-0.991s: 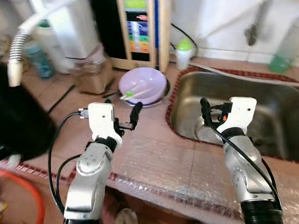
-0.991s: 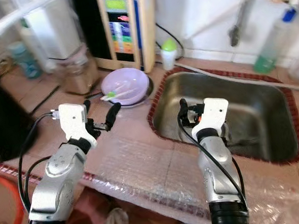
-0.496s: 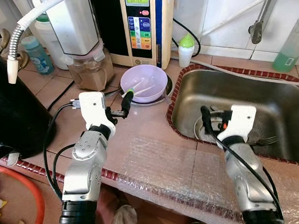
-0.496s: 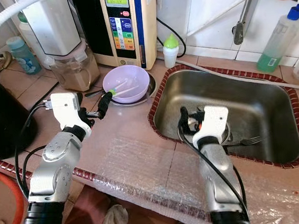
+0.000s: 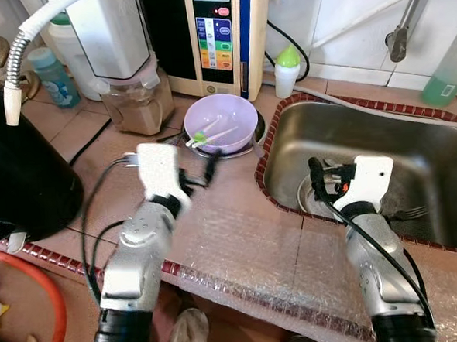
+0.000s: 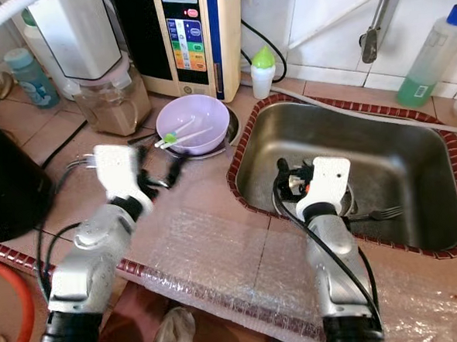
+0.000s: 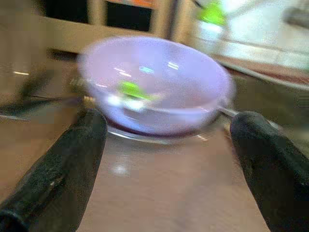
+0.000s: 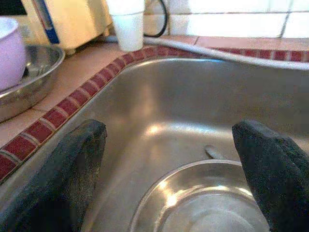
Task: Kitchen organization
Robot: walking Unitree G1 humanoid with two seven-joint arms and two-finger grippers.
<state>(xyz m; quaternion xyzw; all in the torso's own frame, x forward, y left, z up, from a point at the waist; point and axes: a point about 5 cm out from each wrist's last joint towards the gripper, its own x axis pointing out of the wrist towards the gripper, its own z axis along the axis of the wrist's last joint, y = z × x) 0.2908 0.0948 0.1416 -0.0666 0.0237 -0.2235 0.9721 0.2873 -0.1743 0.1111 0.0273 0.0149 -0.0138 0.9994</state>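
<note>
The left gripper (image 5: pixel 196 173) hovered over the counter with fingers spread, the lilac bowl (image 5: pixel 224 122) on its metal plate (image 8: pixel 29 77) near at one o'clock. The right gripper (image 6: pixel 285 181), also spread, hung inside the sink (image 6: pixel 413 148) above a steel dish (image 8: pixel 203 200), a fork (image 6: pixel 375 215) at three o'clock.

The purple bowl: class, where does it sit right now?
The purple bowl sits on the counter left of the sink, just ahead of the open left gripper.
</note>
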